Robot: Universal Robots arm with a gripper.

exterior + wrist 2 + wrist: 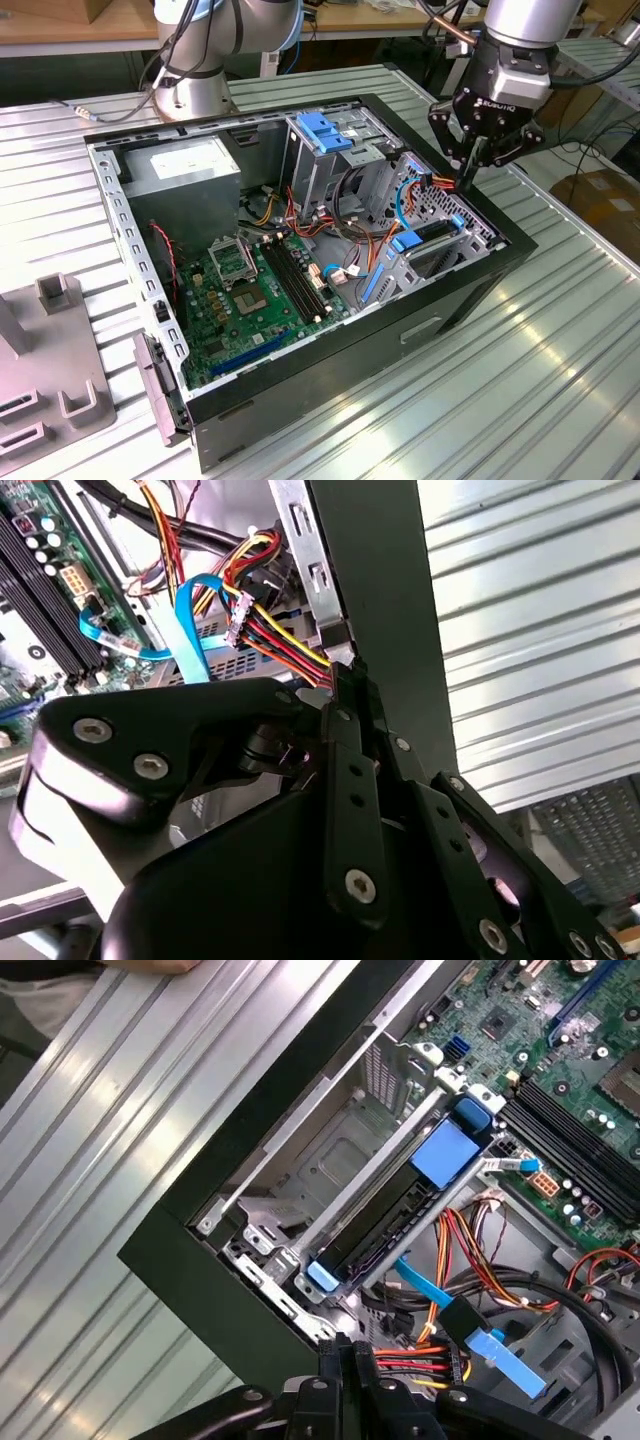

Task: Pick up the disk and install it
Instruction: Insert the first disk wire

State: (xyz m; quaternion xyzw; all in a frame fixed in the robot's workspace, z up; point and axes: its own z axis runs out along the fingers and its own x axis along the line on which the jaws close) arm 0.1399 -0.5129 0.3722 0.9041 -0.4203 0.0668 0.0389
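Disk [400,1205] sits edge-on in its bay, face hidden, tool [470,178] above cables [440,1365].

Tight room at the drive corner of the open computer case

The gripper [478,160] hangs over the case's [470,290] corner on the exterior view's right, fingers drawn together, just above a bundle of red, yellow and black wires [440,1360] that crosses the gap beside the disk [400,1210] in its metal bay. A flat blue cable [192,630] and orange wires loop through the same pocket. The black case wall [385,610] closes one side, and the tall drive cage [325,150] with the blue latch stands on the other. The ribbed worktop [540,380] outside the case lies open, and over the circuit board [250,290] there is wider room.
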